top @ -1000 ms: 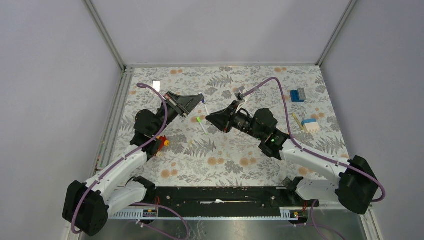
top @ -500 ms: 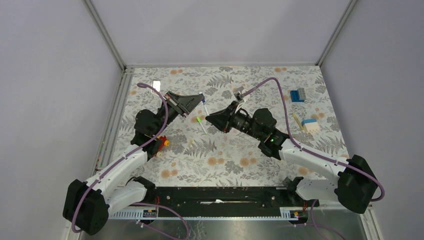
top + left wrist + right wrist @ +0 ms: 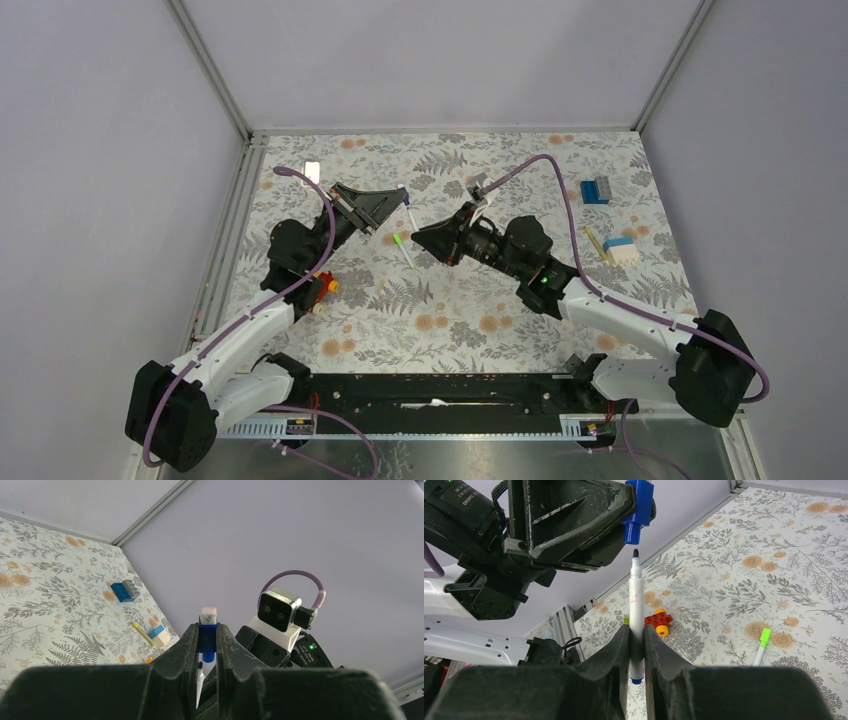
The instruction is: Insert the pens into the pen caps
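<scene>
My left gripper is shut on a dark blue pen cap, held above the table with its open end facing the right arm. A white pen stands in my right gripper, which is shut on its barrel. The pen's dark tip sits just short of the blue pen cap, roughly in line with it and a small gap away. From above, the two grippers meet tip to tip, left gripper and right gripper. A second white pen wearing a bright green cap lies on the table below.
A red and yellow toy brick lies near the left arm. At the right side of the table are a blue brick, a white and blue brick and a thin yellowish pen. Walls enclose the flowered table.
</scene>
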Robot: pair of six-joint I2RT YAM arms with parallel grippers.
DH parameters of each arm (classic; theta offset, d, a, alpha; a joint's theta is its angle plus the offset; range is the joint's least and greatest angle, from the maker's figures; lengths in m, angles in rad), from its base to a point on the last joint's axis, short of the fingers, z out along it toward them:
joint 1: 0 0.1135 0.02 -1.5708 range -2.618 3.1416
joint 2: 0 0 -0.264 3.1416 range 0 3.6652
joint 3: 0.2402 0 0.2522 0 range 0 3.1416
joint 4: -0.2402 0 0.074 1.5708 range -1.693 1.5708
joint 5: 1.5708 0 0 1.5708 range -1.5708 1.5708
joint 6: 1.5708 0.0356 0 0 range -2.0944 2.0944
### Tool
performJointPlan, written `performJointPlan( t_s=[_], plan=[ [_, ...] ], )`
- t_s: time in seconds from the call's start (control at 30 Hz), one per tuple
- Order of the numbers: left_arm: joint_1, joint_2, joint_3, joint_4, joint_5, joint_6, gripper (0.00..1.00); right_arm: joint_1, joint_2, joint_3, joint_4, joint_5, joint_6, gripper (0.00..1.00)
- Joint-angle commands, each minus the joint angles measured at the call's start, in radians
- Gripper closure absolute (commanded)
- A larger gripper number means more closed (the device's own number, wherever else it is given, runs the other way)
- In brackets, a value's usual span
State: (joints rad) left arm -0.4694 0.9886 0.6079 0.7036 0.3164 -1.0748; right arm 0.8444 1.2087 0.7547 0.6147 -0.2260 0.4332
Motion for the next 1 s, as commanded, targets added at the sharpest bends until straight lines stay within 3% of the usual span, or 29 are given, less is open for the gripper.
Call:
performJointPlan(
  t_s=[0.0, 0.97],
  plan=[
    [0.005, -0.019, 0.007, 0.042, 0.001, 0.004, 1.0, 0.004, -0.029, 0.034, 0.027, 0.018, -0.021, 1.0],
    [0.005, -0.033, -0.016, 0.028, 0.033, -0.002, 1.0, 0.004, -0.011, 0.056, 0.028, 0.031, -0.048, 1.0]
  ],
)
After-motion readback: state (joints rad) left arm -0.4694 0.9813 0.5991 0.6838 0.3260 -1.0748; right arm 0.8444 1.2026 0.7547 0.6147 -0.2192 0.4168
